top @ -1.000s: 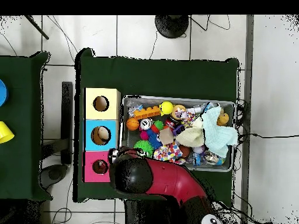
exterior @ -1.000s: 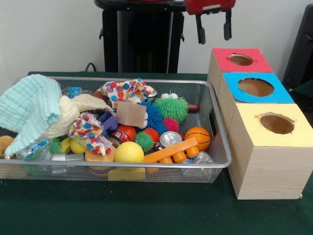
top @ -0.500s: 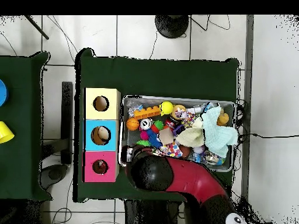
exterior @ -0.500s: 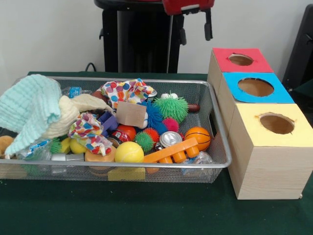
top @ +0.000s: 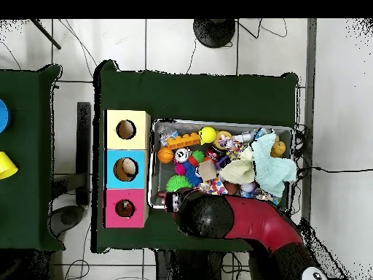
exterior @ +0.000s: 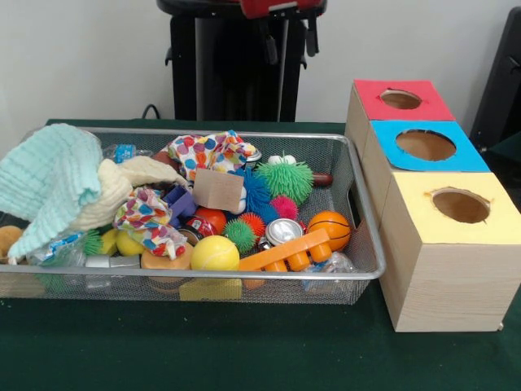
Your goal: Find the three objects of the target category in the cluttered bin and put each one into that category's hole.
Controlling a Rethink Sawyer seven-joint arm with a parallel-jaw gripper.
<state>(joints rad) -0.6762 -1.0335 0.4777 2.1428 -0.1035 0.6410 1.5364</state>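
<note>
We see the bin (exterior: 362, 213) full of clutter: a yellow ball (exterior: 214, 253) at its front edge, a small basketball (exterior: 329, 228) to the right, a green spiky ball (exterior: 285, 179) behind, a can (exterior: 282, 231) between them. Cloths (exterior: 49, 183) heap at the left. Beside the bin stand three boxes, with holes in red (exterior: 400, 99), blue (exterior: 426, 145) and yellow (exterior: 461, 205) tops. The gripper (exterior: 289, 39) hangs above the bin's far edge, fingers spread apart, holding nothing.
</note>
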